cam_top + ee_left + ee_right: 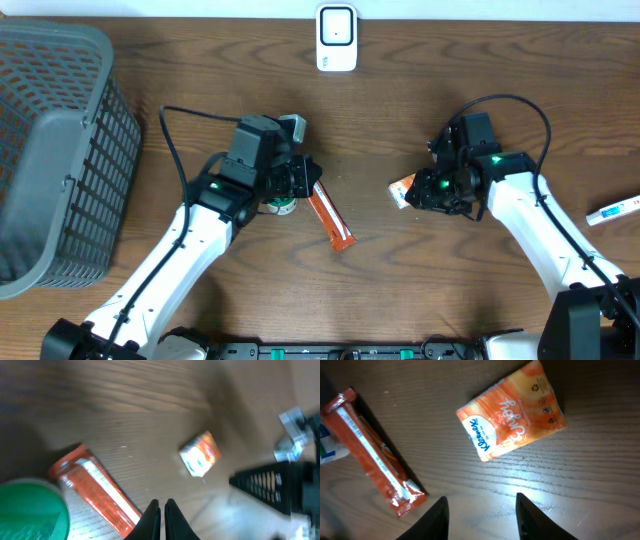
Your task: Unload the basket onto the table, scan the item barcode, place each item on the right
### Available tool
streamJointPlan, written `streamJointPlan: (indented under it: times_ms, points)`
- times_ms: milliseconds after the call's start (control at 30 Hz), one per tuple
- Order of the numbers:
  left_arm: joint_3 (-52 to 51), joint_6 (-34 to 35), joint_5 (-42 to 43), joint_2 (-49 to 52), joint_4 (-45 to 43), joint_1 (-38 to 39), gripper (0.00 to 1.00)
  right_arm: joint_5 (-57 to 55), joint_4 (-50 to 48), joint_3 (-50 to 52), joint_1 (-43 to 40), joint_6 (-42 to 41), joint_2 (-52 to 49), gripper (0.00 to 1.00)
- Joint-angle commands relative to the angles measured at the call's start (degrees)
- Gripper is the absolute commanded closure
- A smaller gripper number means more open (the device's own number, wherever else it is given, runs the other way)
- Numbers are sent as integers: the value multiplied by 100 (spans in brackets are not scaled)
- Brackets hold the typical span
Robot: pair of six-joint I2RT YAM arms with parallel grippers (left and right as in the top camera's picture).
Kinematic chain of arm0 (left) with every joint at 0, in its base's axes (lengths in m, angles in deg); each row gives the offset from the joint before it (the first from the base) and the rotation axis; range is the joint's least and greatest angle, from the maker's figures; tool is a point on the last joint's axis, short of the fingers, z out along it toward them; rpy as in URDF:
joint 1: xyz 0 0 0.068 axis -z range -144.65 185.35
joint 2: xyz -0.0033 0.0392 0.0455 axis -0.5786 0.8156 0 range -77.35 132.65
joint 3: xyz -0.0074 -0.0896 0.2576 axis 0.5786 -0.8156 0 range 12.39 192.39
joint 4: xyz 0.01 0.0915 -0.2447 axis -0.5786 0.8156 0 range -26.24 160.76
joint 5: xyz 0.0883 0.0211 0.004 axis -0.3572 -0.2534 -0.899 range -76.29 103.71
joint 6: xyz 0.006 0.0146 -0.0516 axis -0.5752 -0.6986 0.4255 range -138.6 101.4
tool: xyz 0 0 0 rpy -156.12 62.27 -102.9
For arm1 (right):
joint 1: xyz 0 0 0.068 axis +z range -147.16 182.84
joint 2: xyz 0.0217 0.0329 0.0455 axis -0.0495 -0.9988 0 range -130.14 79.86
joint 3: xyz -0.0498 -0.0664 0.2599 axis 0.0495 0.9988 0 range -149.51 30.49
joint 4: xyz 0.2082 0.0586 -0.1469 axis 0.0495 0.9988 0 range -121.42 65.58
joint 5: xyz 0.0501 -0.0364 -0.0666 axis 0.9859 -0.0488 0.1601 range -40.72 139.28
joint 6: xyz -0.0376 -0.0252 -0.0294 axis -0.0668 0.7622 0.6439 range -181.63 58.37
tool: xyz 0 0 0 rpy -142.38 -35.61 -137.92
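Grey basket (110, 150) at left edge of desk (440, 300). Beside orange bar (330, 218) mid-desk, left gripper (161, 506) clenched, empty. Scanner (336, 38) at far edge. Pack (402, 190) right of centre, partly under right gripper (481, 499), spread and empty. Tube (612, 211) at right edge.

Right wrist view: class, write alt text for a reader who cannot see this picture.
An orange Kleenex tissue pack lies flat on a dark wooden table, just beyond the open, empty right gripper. To the left, a long red-orange wrapped bar lies diagonally, apart from the pack.
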Motion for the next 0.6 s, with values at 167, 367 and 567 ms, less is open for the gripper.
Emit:
streamJointPlan:
  times_ms: [167, 367, 567]
  points:
    - [-264, 1631, -1552, 374, -315, 708, 93, 363, -535, 584, 24, 4, -39, 57]
    - [-264, 1478, -1554, 916, -619, 743, 93, 1008, -925, 933, 138, -236, -39, 56]
    - [-264, 1379, -1582, 1152, -544, 612, 93, 1425, -1484, 1113, 560, -267, -44, 30]
